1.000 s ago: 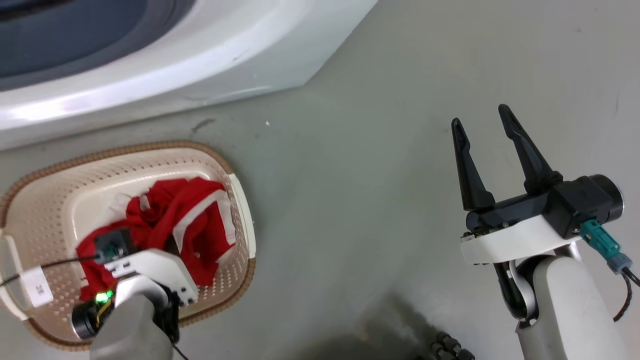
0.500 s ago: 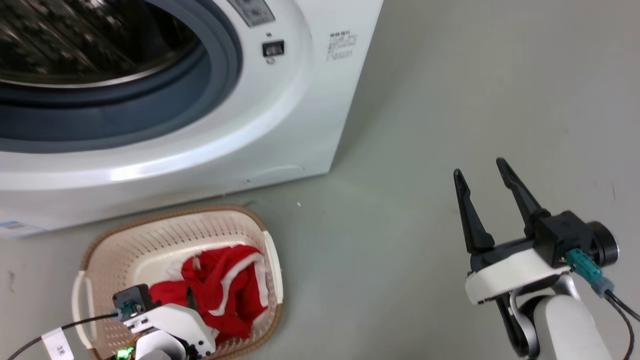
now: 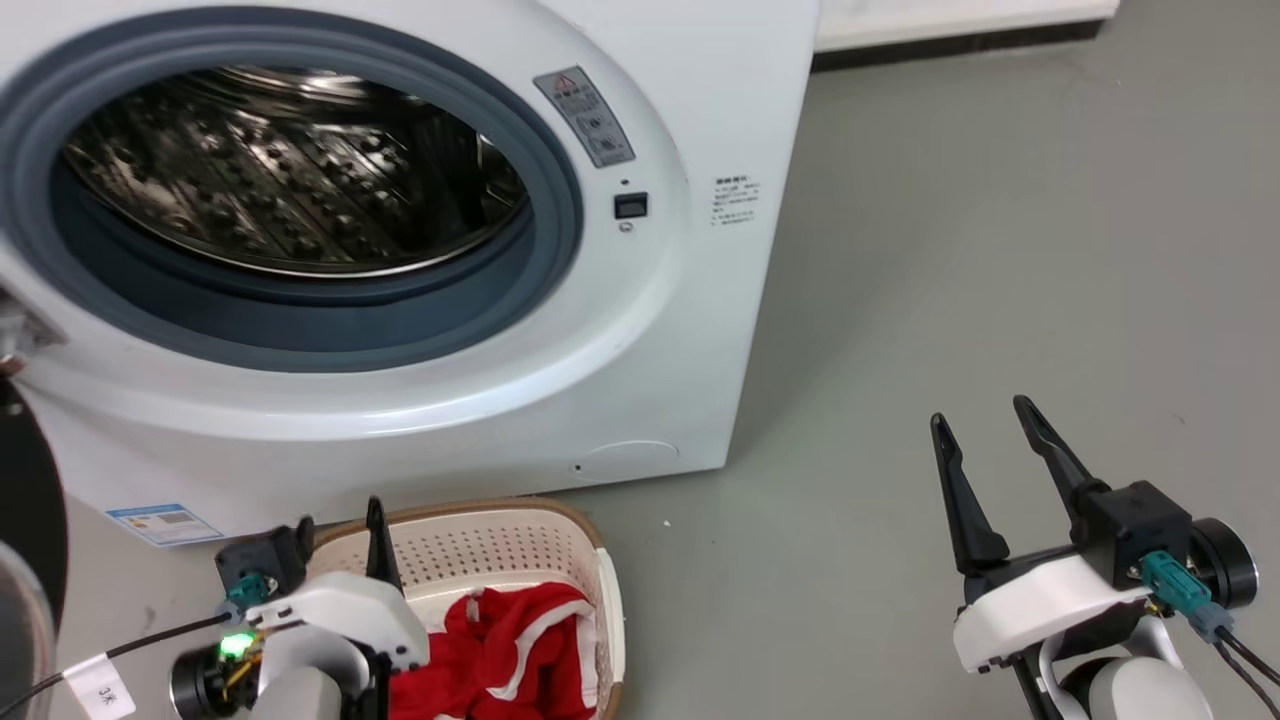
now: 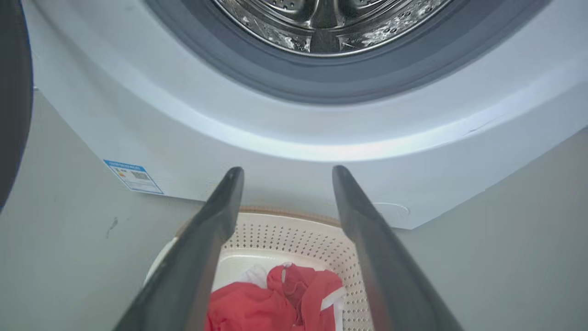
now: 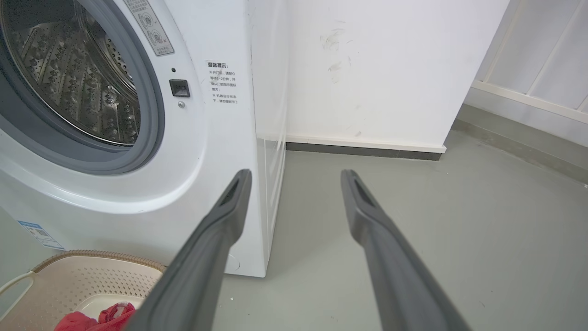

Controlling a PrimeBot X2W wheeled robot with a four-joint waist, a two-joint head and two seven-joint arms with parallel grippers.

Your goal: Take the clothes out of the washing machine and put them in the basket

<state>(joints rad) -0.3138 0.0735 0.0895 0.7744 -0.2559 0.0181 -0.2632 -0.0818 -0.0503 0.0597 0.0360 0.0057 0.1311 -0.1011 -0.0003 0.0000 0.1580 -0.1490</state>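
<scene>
The washing machine (image 3: 680,330) blocked the path ahead of my left gripper (image 4: 287,169); its porthole (image 3: 290,170) stood open. The door (image 3: 25,500) bounded the left. The basket (image 3: 500,535) lay just below. Open floor (image 3: 980,230) surrounded my right gripper (image 3: 980,412).

Even bright light, glinting drum (image 3: 290,170), wide-angle wrist distortion.

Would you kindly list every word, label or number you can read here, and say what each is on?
"温馨提示:" heads the black printed notice on the white front-loading washing machine; smaller lines unreadable.
"3米", likely, on the white paper cable tag.
Grey warning sticker with red triangle: too small.
Blue-edged label low on the machine: blurred.
</scene>
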